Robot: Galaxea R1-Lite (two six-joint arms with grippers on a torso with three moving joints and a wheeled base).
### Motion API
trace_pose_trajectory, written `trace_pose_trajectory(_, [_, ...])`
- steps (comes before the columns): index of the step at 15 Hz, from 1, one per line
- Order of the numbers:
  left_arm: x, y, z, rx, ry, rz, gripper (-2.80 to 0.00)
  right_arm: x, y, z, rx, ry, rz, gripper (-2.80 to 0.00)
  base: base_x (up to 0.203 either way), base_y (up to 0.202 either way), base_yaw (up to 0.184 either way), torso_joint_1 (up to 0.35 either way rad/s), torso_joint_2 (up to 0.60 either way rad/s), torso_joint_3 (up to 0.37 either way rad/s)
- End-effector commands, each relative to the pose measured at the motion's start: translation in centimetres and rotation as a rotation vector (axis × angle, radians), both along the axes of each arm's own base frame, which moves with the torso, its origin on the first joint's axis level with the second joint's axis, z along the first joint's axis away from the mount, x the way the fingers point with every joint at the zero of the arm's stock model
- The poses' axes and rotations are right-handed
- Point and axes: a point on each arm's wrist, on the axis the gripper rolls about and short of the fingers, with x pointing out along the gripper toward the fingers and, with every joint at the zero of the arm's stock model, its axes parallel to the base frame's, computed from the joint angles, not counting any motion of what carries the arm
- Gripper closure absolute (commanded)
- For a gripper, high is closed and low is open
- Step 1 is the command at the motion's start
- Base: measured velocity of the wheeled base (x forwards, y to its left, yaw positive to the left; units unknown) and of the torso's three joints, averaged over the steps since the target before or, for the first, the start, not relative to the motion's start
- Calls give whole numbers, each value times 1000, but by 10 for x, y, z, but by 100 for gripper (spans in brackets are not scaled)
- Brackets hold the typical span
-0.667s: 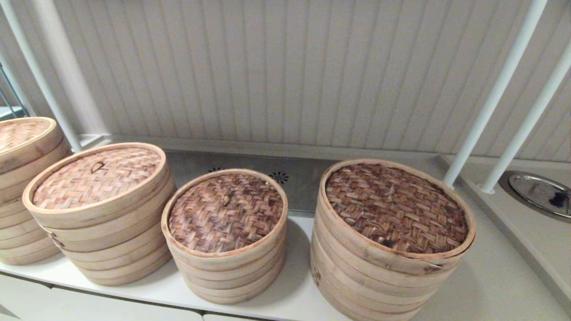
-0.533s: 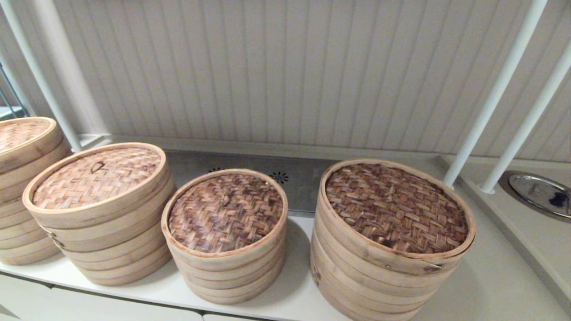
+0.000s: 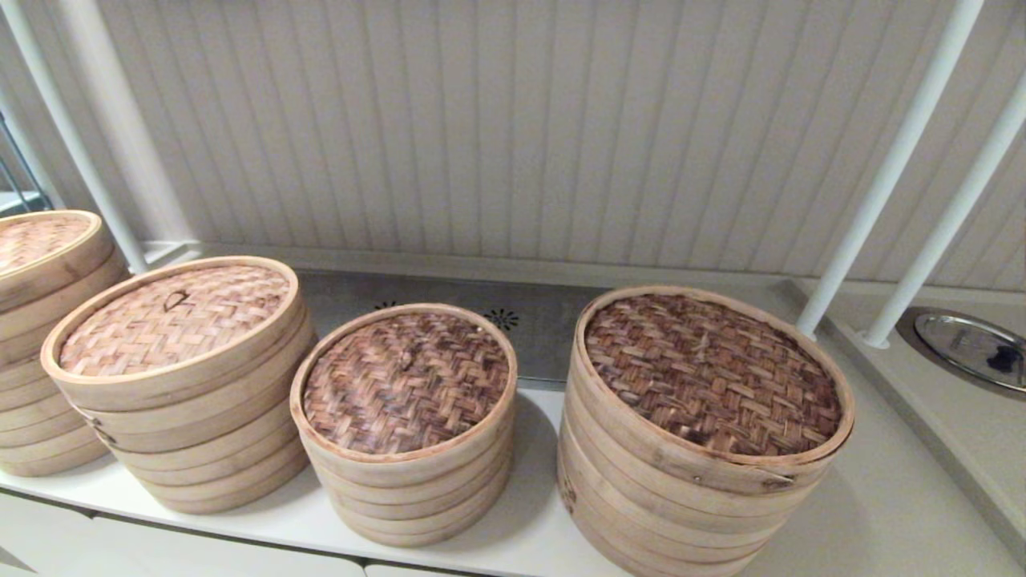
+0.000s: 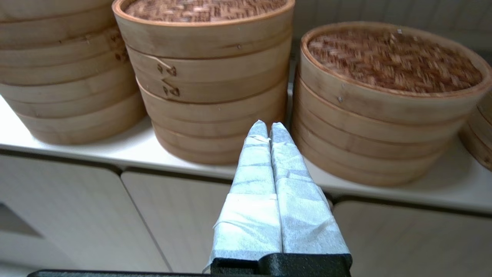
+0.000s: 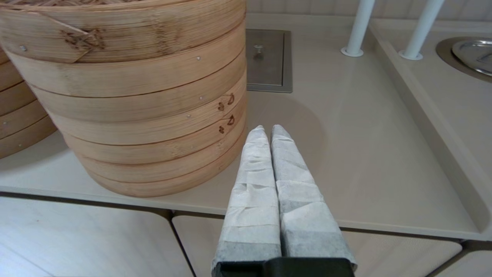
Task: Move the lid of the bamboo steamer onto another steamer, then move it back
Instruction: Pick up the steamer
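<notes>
The bamboo steamer lid [image 3: 172, 320], light tan weave with a small dark loop handle, sits on the second steamer stack from the left. To its right stands the smallest steamer [image 3: 405, 417] with a dark mottled woven top; the left wrist view shows it too [image 4: 388, 100]. My left gripper [image 4: 268, 125] is shut and empty, held low in front of the counter edge, facing the gap between those two stacks. Shut and empty as well, my right gripper [image 5: 268, 127] hovers before the counter beside the wide dark-weave steamer [image 5: 134, 96]. Neither gripper shows in the head view.
The wide, tall dark-weave steamer [image 3: 705, 433] stands at the right. Another tan stack [image 3: 40, 320] sits at the far left. White posts [image 3: 882, 168] rise at the back right, near a metal lid [image 3: 974, 346] in a recess. A metal plate [image 5: 268, 59] lies behind the stacks.
</notes>
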Motion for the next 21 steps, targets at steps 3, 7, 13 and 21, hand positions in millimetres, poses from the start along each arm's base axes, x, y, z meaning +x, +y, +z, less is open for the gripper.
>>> trace_pose_trajectory(3, [14, 0, 67, 0, 74, 10, 0, 0, 0, 0, 0, 1, 1, 0, 0, 0, 0, 0, 0, 0])
trace_pose_trajectory(7, [70, 2, 145, 15, 157, 78, 0, 0, 0, 0, 0, 1, 1, 0, 0, 0, 0, 0, 0, 0])
trace_pose_trajectory(13, [169, 20, 200, -12, 395, 193, 0, 0, 0, 0, 0, 1, 1, 0, 0, 0, 0, 0, 0, 0])
trace_pose_trajectory(21, [292, 76, 182, -70, 751, 163, 0, 0, 0, 0, 0, 1, 1, 0, 0, 0, 0, 0, 0, 0])
